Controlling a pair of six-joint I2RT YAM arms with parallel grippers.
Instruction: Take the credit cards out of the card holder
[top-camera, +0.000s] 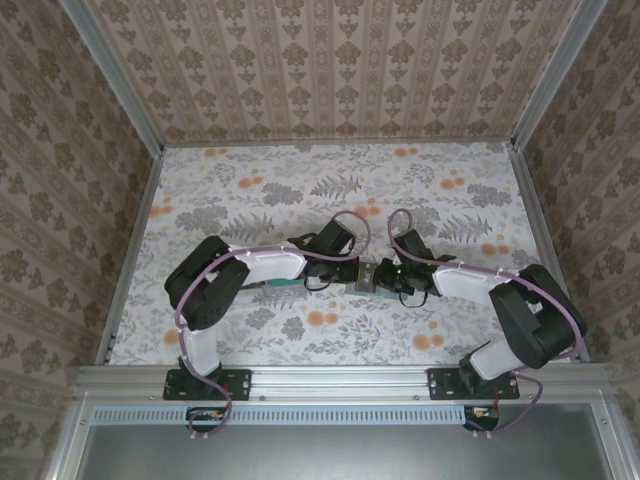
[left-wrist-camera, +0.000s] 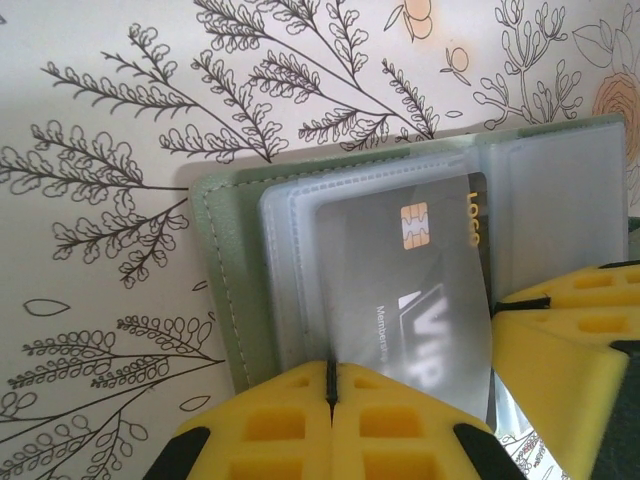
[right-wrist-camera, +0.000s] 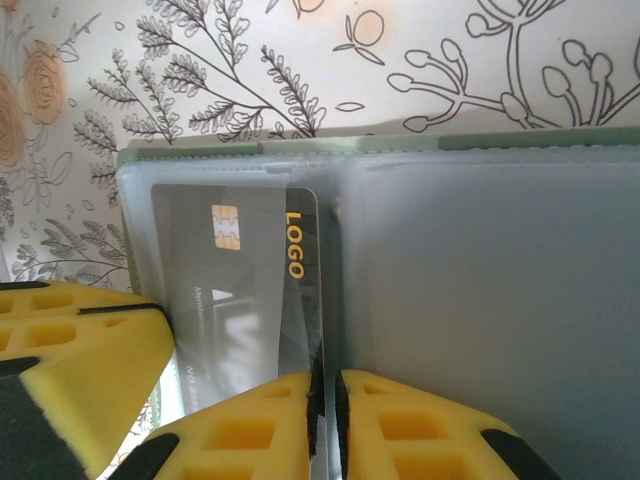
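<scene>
Two hands meet over the holder (top-camera: 366, 277), which lies open mid-tabletop (top-camera: 250, 190) between the arms. Left hand (left-wrist-camera: 330, 400) is clamped fully closed on the near edge of the holder's clear sleeve (left-wrist-camera: 290, 260), likely to pin it down. Right hand (right-wrist-camera: 325, 410), just beside it, is partly open at the long edge of the grey card (right-wrist-camera: 250, 290), which sits mostly inside the sleeve. I'd guess it means to draw the card out against that anchor.

We seem to be in a lab test booth: aluminium frame (top-camera: 340, 378) below, wallpapered walls (top-camera: 330, 70) above, floral table (top-camera: 300, 180).
</scene>
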